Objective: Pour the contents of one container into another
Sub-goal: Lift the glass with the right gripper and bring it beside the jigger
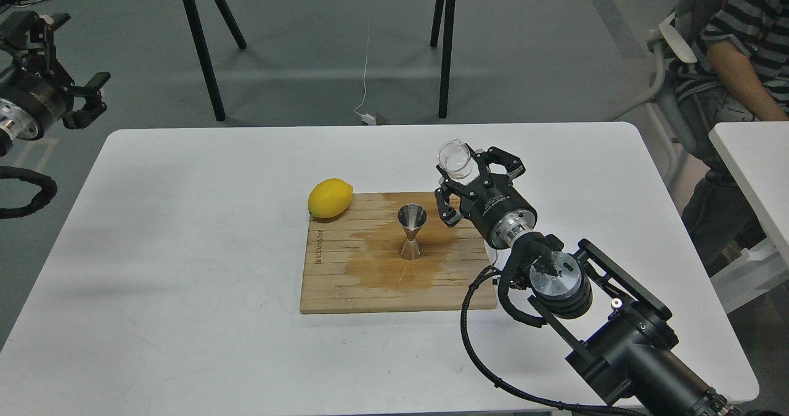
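- While my right gripper [461, 171] has its fingers closed on the glass cup [455, 159], held up off the wooden board [345, 286] and tipped only slightly, I judge the pour itself has not begun.
- The jigger [411, 231] stands upright on the board, below and left of my fingers, inside a dark wet patch; next I must carry the rim over its mouth and tilt slowly.
- The lemon [330, 198] lies further left at the board's corner, apart from the path.
- My left gripper [83, 98], fingers spread and empty, hovers beyond the table [185, 317] edge.
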`<state>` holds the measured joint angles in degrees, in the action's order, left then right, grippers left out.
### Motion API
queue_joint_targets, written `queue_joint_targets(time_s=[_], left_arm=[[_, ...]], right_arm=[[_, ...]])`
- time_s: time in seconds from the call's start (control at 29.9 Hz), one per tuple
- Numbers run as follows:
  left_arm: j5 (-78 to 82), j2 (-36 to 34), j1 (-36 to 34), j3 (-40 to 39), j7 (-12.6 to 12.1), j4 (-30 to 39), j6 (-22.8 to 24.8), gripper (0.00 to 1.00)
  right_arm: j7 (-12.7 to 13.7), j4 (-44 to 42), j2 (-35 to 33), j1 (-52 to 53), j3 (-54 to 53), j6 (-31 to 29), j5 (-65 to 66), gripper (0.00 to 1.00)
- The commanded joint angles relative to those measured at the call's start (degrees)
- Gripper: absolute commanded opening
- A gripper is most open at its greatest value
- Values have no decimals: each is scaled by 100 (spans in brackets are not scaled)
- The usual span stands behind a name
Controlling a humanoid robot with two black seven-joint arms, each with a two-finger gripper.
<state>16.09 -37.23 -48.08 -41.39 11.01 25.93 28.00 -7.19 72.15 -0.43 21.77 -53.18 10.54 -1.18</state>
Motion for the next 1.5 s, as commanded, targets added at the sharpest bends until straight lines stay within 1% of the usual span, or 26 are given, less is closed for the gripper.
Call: queue_joint_targets(time_s=[0.0,0.2,0.57,0.74,1.04,1.47], left_arm=[[-1,-39,0,-1,7,0,0,99],[-1,-66,0,-9,7,0,0,99],[-1,-66,-9,-10,-2,0,0,99],[-1,-74,-9,-10,-2,0,0,99],[-1,-74,-9,-10,-2,0,0,99],[-1,-74,-26,-1,-20,0,0,99]], right_arm=[[25,0,-45,108,194,54,135,16],[60,-70,-89,318,466,124,293,16],[236,-369,-107,846,1064,309,961,16],[289,-378,-230,1048,1415,335,1181,16],[368,-272,-660,1066,1609,335,1366,16],[412,-52,-898,1075,1829,273,1383,16]])
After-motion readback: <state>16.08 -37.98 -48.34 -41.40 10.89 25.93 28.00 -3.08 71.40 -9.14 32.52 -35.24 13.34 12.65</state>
